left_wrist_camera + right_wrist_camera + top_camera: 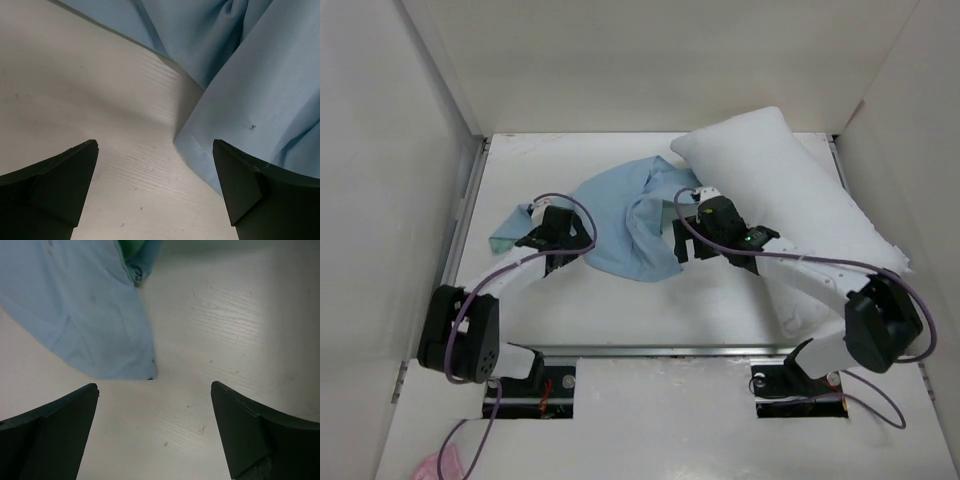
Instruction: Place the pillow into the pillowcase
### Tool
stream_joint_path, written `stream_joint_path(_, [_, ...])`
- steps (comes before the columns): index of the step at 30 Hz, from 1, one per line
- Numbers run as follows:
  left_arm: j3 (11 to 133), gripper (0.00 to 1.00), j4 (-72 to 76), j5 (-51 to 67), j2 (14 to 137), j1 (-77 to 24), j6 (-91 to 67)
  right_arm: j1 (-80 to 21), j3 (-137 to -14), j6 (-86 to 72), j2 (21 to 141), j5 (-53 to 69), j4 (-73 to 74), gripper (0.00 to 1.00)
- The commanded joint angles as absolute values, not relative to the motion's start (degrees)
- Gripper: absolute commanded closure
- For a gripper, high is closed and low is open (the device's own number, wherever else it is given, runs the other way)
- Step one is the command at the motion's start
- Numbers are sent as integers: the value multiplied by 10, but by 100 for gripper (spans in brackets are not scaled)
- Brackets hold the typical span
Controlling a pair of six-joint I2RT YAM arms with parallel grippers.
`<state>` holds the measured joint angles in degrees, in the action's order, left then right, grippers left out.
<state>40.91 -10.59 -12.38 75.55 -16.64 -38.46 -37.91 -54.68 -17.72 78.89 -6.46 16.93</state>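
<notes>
The pillow (790,195), large, white and plump, lies at the back right of the table. The light blue pillowcase (625,215) lies crumpled in the middle, its upper edge touching the pillow's left end. A teal-green tip (505,240) points left. My left gripper (578,242) is open and empty at the pillowcase's left side. In the left wrist view (155,143) a hemmed corner of the pillowcase (240,90) lies by the right finger. My right gripper (682,242) is open and empty at the pillowcase's right side. In the right wrist view (154,385) a pillowcase corner (90,325) lies just ahead.
White walls enclose the table (650,310) on the left, back and right. A small pink scrap (435,467) lies outside at the bottom left. The right arm's forearm lies across the pillow's near end.
</notes>
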Motion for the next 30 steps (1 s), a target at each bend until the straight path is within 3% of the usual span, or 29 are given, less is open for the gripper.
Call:
stream_joint_path(1, [437,0,-43,-112,793,-165,-386,-377,-584,-173,836,-81,132,0])
stream_joint_path(6, [485,4,-30,-112,857,-165,-369,-389,-611,-171,932,-20,90,0])
stream_joint_path(10, [543,7,-53,-119,907,-152,-350,-434,-640,-161,990,-71,90,0])
stream_joint_path(16, [554,2,-112,-125,853,-102,-355,-440,-672,-176,1053,-100,108,0])
stream_joint_path(19, [521,1,-103,-118,822,-41,-379,-440,-690,-176,1077,-120,123,11])
stream_joint_path(26, [569,5,-92,-66,928,-2,-384,-440,-692,-182,1055,-163,159,73])
stream_joint_path(27, [582,6,-78,-43,940,-2,-384,-440,-685,-182,1043,-163,166,89])
stream_joint_path(30, [619,8,-57,-30,991,-8,-391,-440,-671,-169,986,-173,192,100])
